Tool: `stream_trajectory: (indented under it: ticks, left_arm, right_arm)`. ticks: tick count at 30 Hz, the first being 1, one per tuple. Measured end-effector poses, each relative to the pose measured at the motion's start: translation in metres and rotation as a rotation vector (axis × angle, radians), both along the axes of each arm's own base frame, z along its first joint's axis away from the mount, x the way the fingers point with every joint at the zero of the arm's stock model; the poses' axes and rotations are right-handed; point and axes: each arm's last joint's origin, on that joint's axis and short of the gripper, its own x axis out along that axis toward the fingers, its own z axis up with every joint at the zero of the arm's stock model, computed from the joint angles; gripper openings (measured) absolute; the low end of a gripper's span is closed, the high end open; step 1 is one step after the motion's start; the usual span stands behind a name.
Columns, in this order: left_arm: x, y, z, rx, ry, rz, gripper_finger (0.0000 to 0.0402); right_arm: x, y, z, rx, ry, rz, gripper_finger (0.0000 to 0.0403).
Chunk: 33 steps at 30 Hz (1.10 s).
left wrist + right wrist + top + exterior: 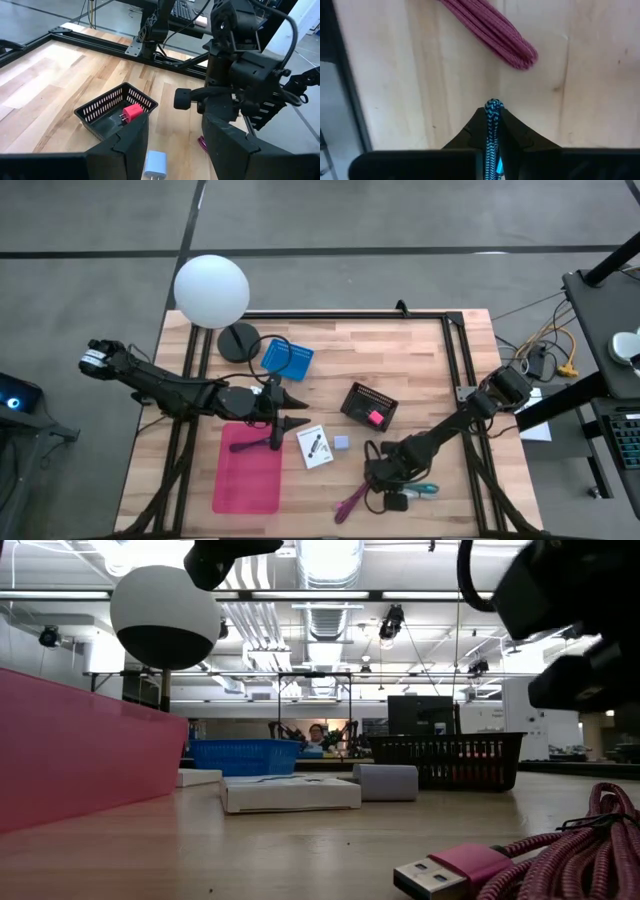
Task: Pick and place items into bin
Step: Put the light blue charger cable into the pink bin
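The right claw (492, 112) is down at the tabletop (420, 370) near its front right corner, its fingers pressed together on a blue-and-black braided cable (491, 130) that runs straight out between them along the claw's own axis. In the high view this teal cable (420, 491) lies at about 4 o'clock from the tabletop's centre, with a magenta braided cable (352, 502) just beside it toward 8 o'clock. The nearest receptacle is the black mesh basket (368, 406), at about 11 o'clock from the right claw and near it; it already contains a pink plug (375, 417). Judgement: the right arm is the nearer one, and the carry would run toward 11 o'clock. The left claw (293, 413) hangs with fingers apart, empty, by the pink bin (248, 470). A pale-blue cube (342, 443) and a white card (315, 447) lie between the arms.
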Motion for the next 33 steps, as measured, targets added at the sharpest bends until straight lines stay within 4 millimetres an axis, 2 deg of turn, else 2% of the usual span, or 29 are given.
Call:
stream_trajectory:
  ticks: [6, 17, 22, 27, 33]
  left_arm:
    - [0.000, 0.000, 0.000, 0.000, 0.001, 0.000, 0.0169]
    - [0.000, 0.000, -0.001, 0.025, 0.012, -0.006, 0.0169]
    - [0.000, 0.000, -0.001, 0.026, 0.012, -0.007, 0.0169]
    - [0.000, 0.000, -0.001, 0.024, 0.010, -0.007, 0.0169]
    - [0.000, 0.000, -0.001, 0.023, 0.007, -0.007, 0.0169]
  right_arm:
    - [0.006, 0.003, 0.013, -0.008, -0.011, 0.000, 0.0014]
    - [0.016, -0.005, 0.043, -0.196, -0.102, -0.014, 0.0013]
    - [0.019, -0.015, 0.072, -0.265, -0.199, -0.064, 0.0013]
    - [0.017, -0.035, 0.107, -0.329, -0.366, -0.162, 0.0013]
    - [0.012, -0.058, 0.140, -0.285, -0.625, -0.266, 0.0013]
